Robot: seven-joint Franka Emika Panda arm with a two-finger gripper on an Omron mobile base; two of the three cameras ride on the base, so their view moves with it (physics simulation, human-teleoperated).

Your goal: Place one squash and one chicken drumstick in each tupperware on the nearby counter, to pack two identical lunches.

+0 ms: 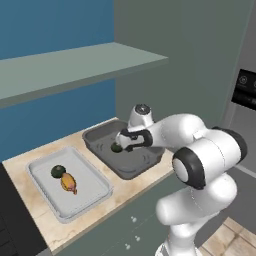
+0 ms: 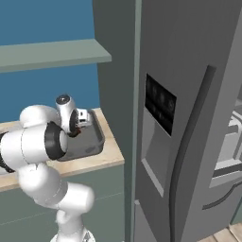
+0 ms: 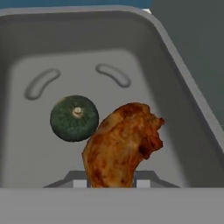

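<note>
Two-finger gripper (image 1: 121,145) clamped on the reddish-orange chicken drumstick (image 3: 120,146), held above the deep dark-grey rectangular tupperware (image 3: 192,109). A round dark-green squash (image 3: 74,118) lies on that container's floor, just beside the drumstick. The drumstick is probably light, irregular and possibly slick; it is gripped at its lower end.

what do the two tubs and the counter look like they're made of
Dark grey tupperware: probably matte plastic, with rounded corners and moulded dimples in the floor, as the hand view shows.
Pale grey-white tupperware: likely thin plastic too, shallow with a soft lip.
Counter: looks like polished stone, beige with faint speckling, though it could be laminate.
</note>
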